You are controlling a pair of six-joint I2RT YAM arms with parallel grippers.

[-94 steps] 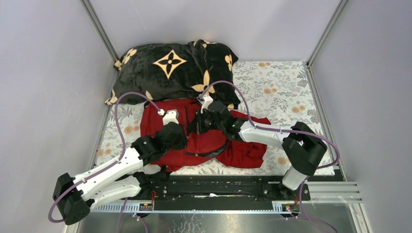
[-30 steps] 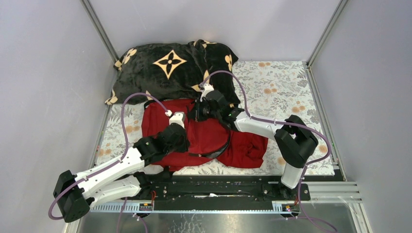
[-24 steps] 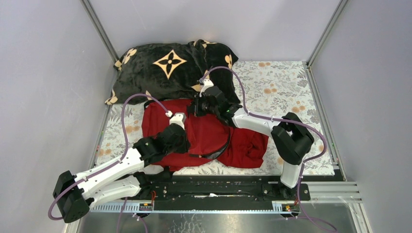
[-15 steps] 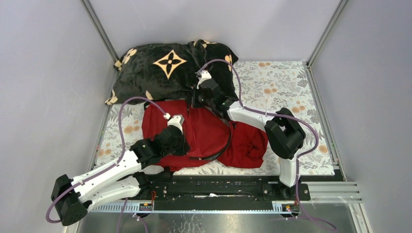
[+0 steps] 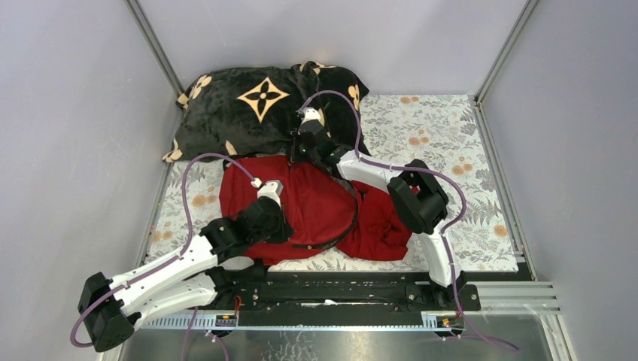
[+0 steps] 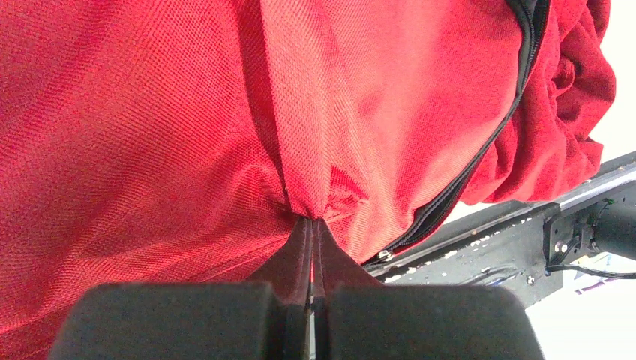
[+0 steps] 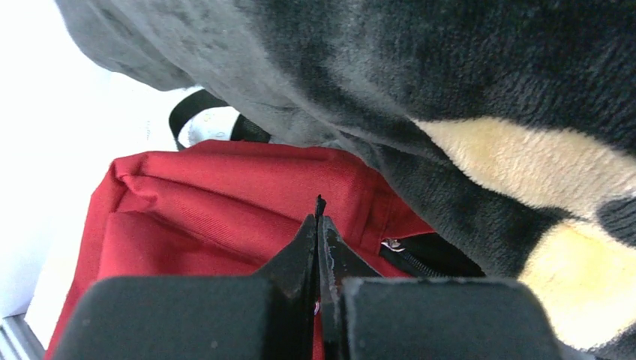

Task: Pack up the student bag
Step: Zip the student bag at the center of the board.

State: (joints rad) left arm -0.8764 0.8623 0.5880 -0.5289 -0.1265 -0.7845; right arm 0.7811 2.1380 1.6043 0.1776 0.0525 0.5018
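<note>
The student bag (image 5: 316, 204) lies flat mid-table, red with a black zipper line (image 5: 347, 226). My left gripper (image 5: 280, 219) is shut on a pinch of its red fabric, which shows in the left wrist view (image 6: 311, 220) with the bag (image 6: 150, 112) filling that frame. My right gripper (image 5: 301, 153) is at the bag's far edge, against the black blanket. In the right wrist view (image 7: 319, 217) it is shut on a thin black tab of the bag (image 7: 210, 202). An open zipper slider (image 7: 390, 244) lies just right of it.
The black plush blanket with tan flowers (image 5: 263, 105) lies behind the bag and overhangs it (image 7: 450, 90). A dark-red cloth (image 5: 385, 226) sits bunched at the bag's right (image 6: 570, 97). A black strap loop (image 7: 196, 105) lies beyond the bag. The black base rail (image 5: 338, 289) runs along the near edge.
My right gripper has moved, still shut, back and left along the bag to its far edge by the blanket. My left gripper has kept its pinch and shifted slightly nearer.
</note>
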